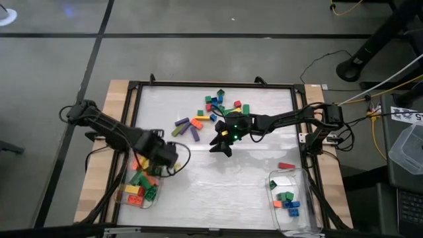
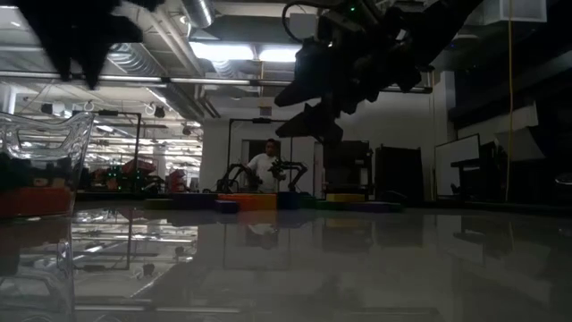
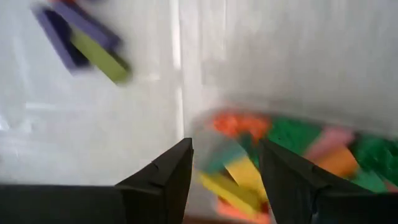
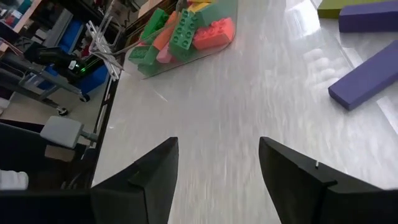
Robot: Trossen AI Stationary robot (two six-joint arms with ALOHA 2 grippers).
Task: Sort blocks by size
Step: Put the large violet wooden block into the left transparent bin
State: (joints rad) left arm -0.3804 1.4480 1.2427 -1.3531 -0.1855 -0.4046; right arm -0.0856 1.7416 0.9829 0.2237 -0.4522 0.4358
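Loose blocks (image 1: 215, 111) lie in a cluster at the table's far middle, long purple and yellow-green ones (image 1: 187, 125) on its left side. A clear tub (image 1: 140, 186) at the near left holds long green, red, yellow and orange blocks (image 3: 292, 149). A clear tub (image 1: 291, 201) at the near right holds short blocks. My left gripper (image 3: 222, 165) is open and empty above the left tub's far rim. My right gripper (image 4: 217, 162) is open and empty above the table's middle (image 1: 223, 142), just near of the cluster.
A red block (image 1: 286, 165) lies on the table just beyond the right tub. A black frame (image 1: 215, 84) rims the white table top. Bare table top lies between the two tubs (image 1: 218, 192). A person stands far off in the room behind (image 2: 265, 165).
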